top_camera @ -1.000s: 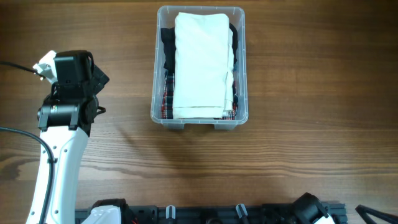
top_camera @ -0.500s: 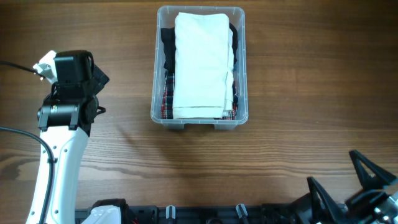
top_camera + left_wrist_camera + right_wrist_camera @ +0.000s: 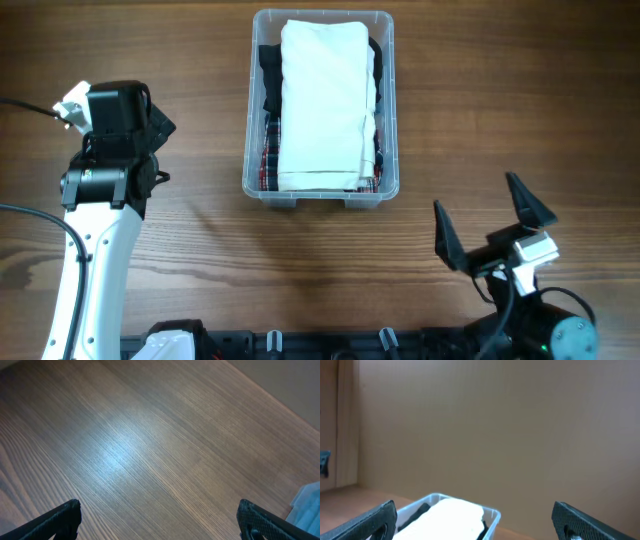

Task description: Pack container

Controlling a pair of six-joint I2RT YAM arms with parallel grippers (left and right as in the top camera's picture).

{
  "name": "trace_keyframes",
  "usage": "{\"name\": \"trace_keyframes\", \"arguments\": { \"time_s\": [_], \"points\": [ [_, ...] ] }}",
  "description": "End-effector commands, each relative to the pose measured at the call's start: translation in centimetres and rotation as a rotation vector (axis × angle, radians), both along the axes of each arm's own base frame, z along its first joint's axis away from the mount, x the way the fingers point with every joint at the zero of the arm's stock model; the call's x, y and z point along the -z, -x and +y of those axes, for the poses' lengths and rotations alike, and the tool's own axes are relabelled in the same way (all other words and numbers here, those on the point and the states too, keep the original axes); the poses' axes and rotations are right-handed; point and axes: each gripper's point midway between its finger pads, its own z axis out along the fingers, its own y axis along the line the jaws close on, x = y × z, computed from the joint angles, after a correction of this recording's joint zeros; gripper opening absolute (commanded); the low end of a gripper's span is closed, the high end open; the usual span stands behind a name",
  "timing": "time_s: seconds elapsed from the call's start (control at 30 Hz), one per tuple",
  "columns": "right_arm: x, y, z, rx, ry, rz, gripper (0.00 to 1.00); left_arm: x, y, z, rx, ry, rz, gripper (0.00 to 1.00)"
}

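Note:
The clear plastic container [image 3: 249, 120] stands at the far middle of the wooden table. A folded white garment [image 3: 325, 105] lies on top inside it, over dark [image 3: 268, 80] and plaid cloth [image 3: 267, 165]. My left gripper [image 3: 158, 152] hovers left of the container, open and empty; the left wrist view has its fingers [image 3: 55, 522] wide apart over bare wood. My right gripper [image 3: 487, 225] is open and empty at the near right, pointing toward the container [image 3: 492, 515] and the white garment [image 3: 451, 512] beyond it.
A black rail [image 3: 330, 342] with the arm bases runs along the near edge of the table. A pale bluish edge [image 3: 307, 505] shows at the right border of the left wrist view. Bare wood surrounds the container.
My right gripper has lowered slightly, come from the near edge into the overhead view and moved further onto the table. The left arm and the container have not moved.

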Motion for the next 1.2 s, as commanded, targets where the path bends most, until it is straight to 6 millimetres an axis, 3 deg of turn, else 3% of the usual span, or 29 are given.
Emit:
{"name": "trace_keyframes", "arguments": {
  "time_s": [0.0,0.3,0.7,0.87,1.0,1.17],
  "points": [
    [1.3,-0.6,-0.1,0.018,0.012,-0.025,1.0,0.1,0.1,0.4,-0.012,-0.015,0.007,1.0],
    [5.5,-2.6,-1.2,0.084,0.024,0.009,1.0,0.1,0.1,0.4,-0.012,-0.015,0.007,1.0],
    [8.7,-4.0,-3.7,0.208,0.18,0.048,1.0,0.1,0.1,0.4,-0.012,-0.015,0.007,1.0],
    [11.5,-4.9,-6.0,0.286,0.077,0.204,1.0,0.1,0.1,0.4,-0.012,-0.015,0.007,1.0],
    [14.0,-5.1,-6.5,0.303,0.056,0.314,1.0,0.1,0.1,0.4,-0.012,-0.015,0.007,1.0],
    [14.3,-5.1,-7.2,0.334,-0.016,0.342,1.0,0.1,0.1,0.4,-0.012,-0.015,0.007,1.0]
  ]
}}
